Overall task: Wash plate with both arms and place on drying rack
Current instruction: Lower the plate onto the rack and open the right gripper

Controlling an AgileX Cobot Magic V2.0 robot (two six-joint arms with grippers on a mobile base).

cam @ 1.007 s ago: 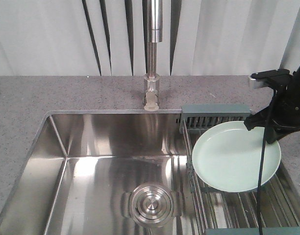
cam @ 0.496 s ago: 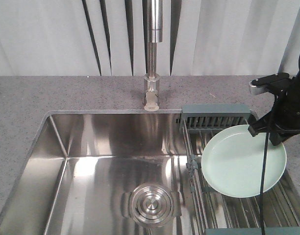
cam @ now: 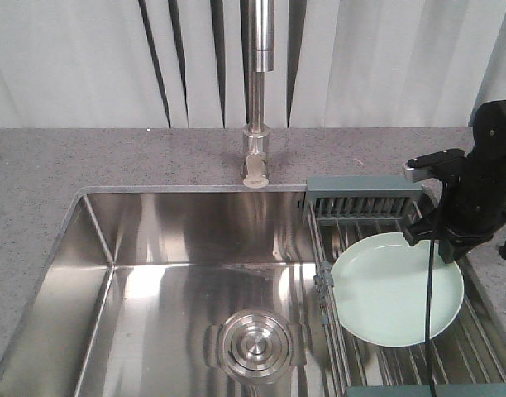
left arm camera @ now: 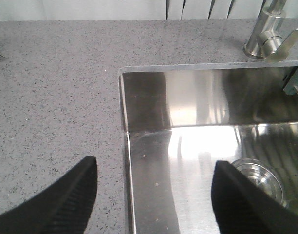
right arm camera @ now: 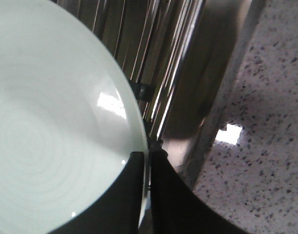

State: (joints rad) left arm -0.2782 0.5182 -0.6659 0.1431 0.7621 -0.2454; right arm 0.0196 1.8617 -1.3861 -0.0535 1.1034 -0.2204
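Note:
The mint-green plate (cam: 395, 289) lies low over the wire bars of the drying rack (cam: 377, 219) at the right of the sink. My right gripper (cam: 446, 241) is shut on the plate's far right rim. In the right wrist view the two black fingers (right arm camera: 148, 161) pinch the plate's (right arm camera: 51, 122) edge, with the rack bars (right arm camera: 158, 63) behind it. My left gripper (left arm camera: 154, 168) is open and empty. It hovers over the sink's left rim (left arm camera: 123, 122), one finger above the counter, the other above the basin. The left arm is out of the front view.
The steel sink basin (cam: 187, 273) with a round drain (cam: 255, 342) fills the middle. The tall tap (cam: 256, 91) stands behind it. Grey speckled counter (cam: 71, 165) surrounds the sink. The rack's grey-blue slotted end piece (cam: 362, 195) sits at the back.
My right gripper has lowered the plate and shifted it a little left, down toward the rack bars. The plate now lies flatter and lower than before.

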